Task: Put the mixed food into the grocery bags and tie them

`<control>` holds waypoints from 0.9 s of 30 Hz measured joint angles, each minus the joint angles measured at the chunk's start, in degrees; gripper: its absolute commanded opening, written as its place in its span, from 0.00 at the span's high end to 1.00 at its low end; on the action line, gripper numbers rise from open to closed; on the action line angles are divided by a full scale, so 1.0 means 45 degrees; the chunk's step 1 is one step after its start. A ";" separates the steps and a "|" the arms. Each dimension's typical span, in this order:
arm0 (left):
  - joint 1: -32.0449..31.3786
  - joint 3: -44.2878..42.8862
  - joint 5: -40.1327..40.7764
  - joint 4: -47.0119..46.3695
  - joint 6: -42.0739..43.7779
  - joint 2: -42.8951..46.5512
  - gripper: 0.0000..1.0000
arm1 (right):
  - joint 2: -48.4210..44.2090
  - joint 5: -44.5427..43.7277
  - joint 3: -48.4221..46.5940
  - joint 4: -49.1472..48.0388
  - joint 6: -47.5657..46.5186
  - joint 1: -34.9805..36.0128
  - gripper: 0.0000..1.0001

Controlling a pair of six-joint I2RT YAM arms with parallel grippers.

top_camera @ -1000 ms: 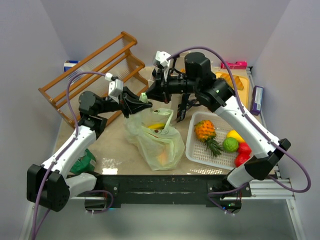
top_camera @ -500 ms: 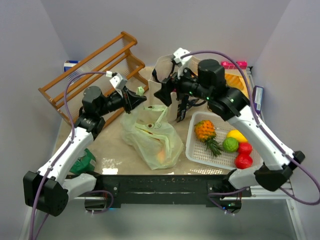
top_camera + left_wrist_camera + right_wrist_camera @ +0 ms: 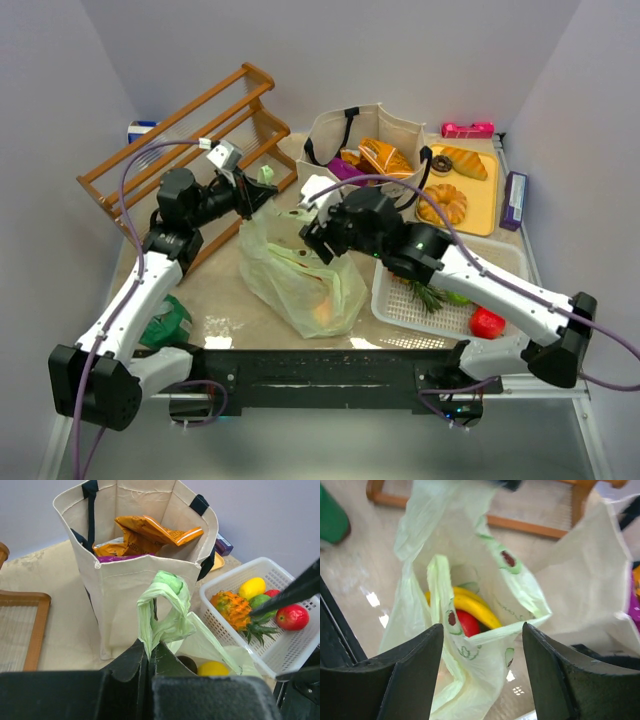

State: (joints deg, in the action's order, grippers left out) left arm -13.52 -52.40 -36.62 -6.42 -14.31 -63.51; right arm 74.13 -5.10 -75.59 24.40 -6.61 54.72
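The pale green plastic bag (image 3: 300, 280) lies mid-table with its mouth open. A yellow banana (image 3: 476, 609) and a red fruit (image 3: 468, 623) show inside it. My left gripper (image 3: 262, 185) (image 3: 150, 647) is shut on one twisted handle (image 3: 167, 600), pulling it up and to the left. My right gripper (image 3: 312, 235) (image 3: 482, 632) hovers open over the bag's mouth, the near rim lying loose between its fingers. Behind stands the beige canvas tote (image 3: 330, 135) (image 3: 135, 590), holding an orange packet (image 3: 385, 157) (image 3: 150, 532) and a purple one (image 3: 120, 558).
A white mesh basket (image 3: 395, 300) (image 3: 260, 562) at the right holds a pineapple (image 3: 232, 607) and small fruit, partly under my right arm. A yellow tray (image 3: 480, 195) with donuts and bread sits back right. A wooden rack (image 3: 180, 130) stands back left, a dark green bundle (image 3: 165, 325) front left.
My right gripper opened and swung from beside my left gripper down to the green bag's mouth. My left gripper drew the handle further left and back.
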 measured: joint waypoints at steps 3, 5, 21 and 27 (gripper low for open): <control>0.0083 0.0000 -0.0112 -0.0019 -0.0015 -0.0083 1.00 | 0.0811 0.0068 0.0189 -0.0117 -0.0908 0.0525 0.25; 0.0097 0.0000 -0.0160 -0.0024 -0.0015 -0.0117 1.00 | 0.1258 0.0277 0.0233 -0.0282 -0.1506 0.0670 0.23; 0.0709 0.0000 -0.0699 -0.0199 -0.0384 -0.0316 1.00 | 0.4760 -0.0034 0.0228 -0.0160 -0.3813 0.0835 0.32; 0.0831 0.0000 -0.0821 -0.0350 -0.0568 -0.0316 1.00 | 0.5333 -0.1229 0.0228 -0.0083 -0.3910 0.0840 0.99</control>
State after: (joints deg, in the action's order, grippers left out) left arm -9.78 -52.40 -40.32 -7.99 -16.86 -64.93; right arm 98.13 -10.63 -74.56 24.03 -24.21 58.50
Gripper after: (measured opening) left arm 0.020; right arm 0.312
